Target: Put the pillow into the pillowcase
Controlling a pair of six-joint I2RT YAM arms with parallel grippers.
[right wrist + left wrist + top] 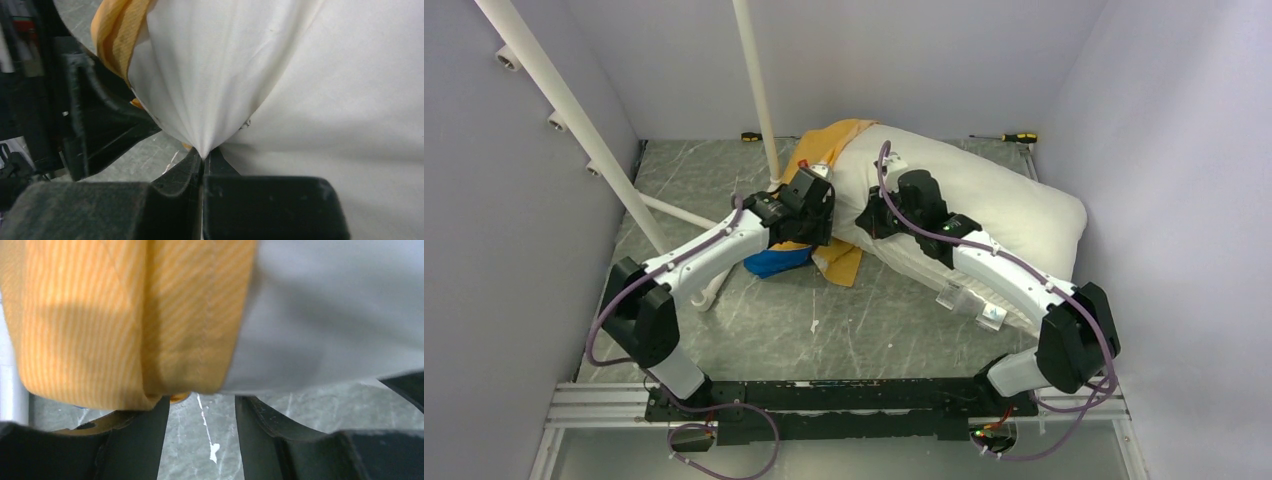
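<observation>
**White shell pinched, orange hem unsecured**

1. Position. The pillow (994, 205) lies on the far right part of the desk (754, 320), with its left end against the pillowcase (832, 142). The pillowcase is bunched. A yellow-orange fold runs under and behind the pillow's left end, and a blue patch shows on the desk nearer to me. From overhead I judge that little or none of the pillow is inside yet.

2. Hands. My right hand (202, 156) is clamped on a tuck of the pillow's white cover, and the cloth fans out from the closed tips in tight pleats. My left hand (200, 407) has its jaws standing apart, with bare desk visible in the gap. The striped orange hem hangs just at the tip of one finger (145, 440), but I see nothing caught between the two.

3. Handling. I expect the pillow to be light, bulky and very soft. It will sag and bulge rather than slide as a block, so a pinch of cover moves cloth before it moves filling. Take it at a corner or seam. The pillowcase is thin and limp and will collapse shut unless it is held. Grip the doubled hem edge, one layer only, so the mouth opens.

4. Risk. Pulling hard on so small a tuck may let it slip out.
</observation>
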